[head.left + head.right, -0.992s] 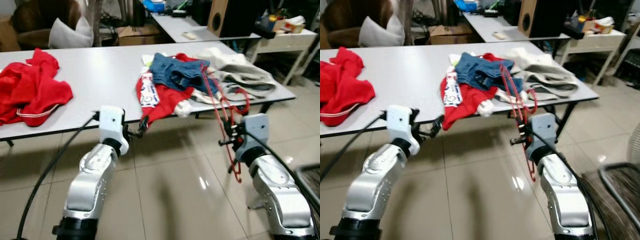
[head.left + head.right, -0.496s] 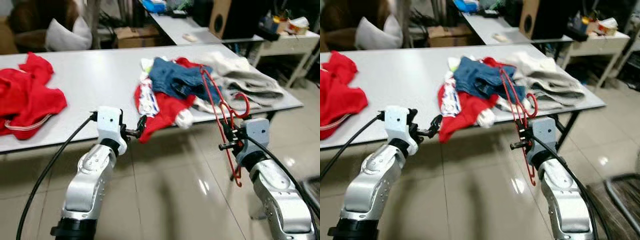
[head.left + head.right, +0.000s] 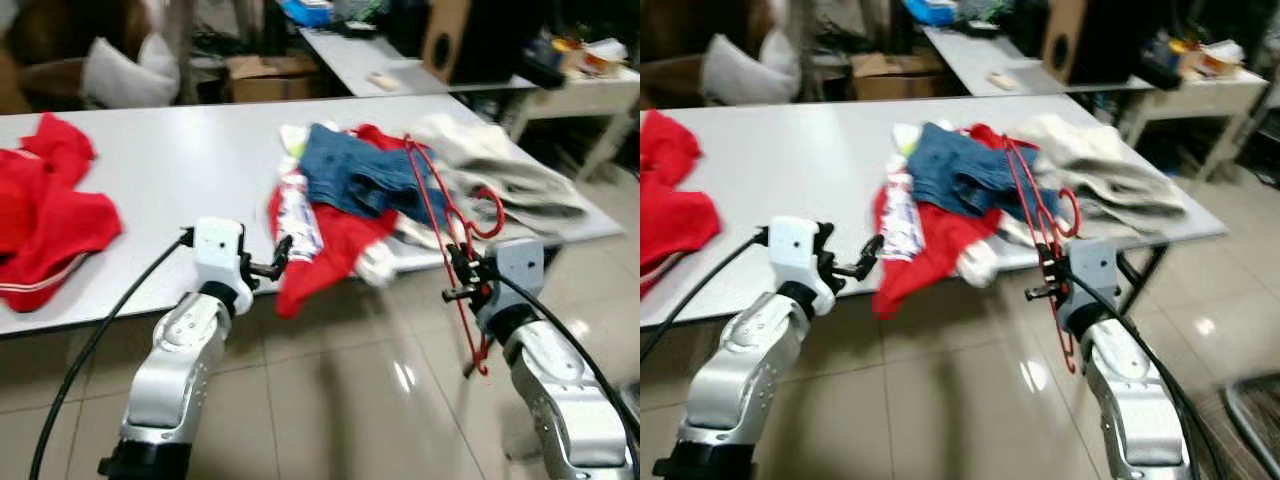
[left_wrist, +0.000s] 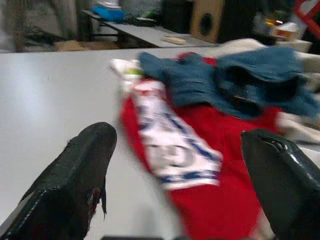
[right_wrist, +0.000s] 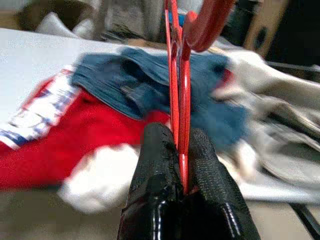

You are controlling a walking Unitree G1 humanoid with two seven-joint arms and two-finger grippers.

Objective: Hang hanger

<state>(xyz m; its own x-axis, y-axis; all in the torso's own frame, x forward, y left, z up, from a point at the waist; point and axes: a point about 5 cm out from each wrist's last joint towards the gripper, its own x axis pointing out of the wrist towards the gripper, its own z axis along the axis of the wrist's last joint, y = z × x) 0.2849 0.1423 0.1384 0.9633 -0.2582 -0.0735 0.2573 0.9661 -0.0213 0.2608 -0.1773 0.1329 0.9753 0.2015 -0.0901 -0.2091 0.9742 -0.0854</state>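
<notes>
in front of the table (image 3: pixel 180 150), the right gripper (image 3: pixel 462 272) is clamped on the red hanger (image 3: pixel 447 215), held upright beside the pile of clothes (image 3: pixel 360 185), the left gripper (image 3: pixel 276 262) spread empty, so this looks like the carrying step, with a rail to find next.

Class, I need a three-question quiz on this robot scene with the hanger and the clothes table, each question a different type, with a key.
1. True or false: the right gripper is shut on the red wire hanger.
2. The left gripper's fingers are: A) open B) shut on cloth.
3. Fill in: the blue denim garment lies on the white ____.

Key: 1 true; 2 A; 3 table.
</notes>
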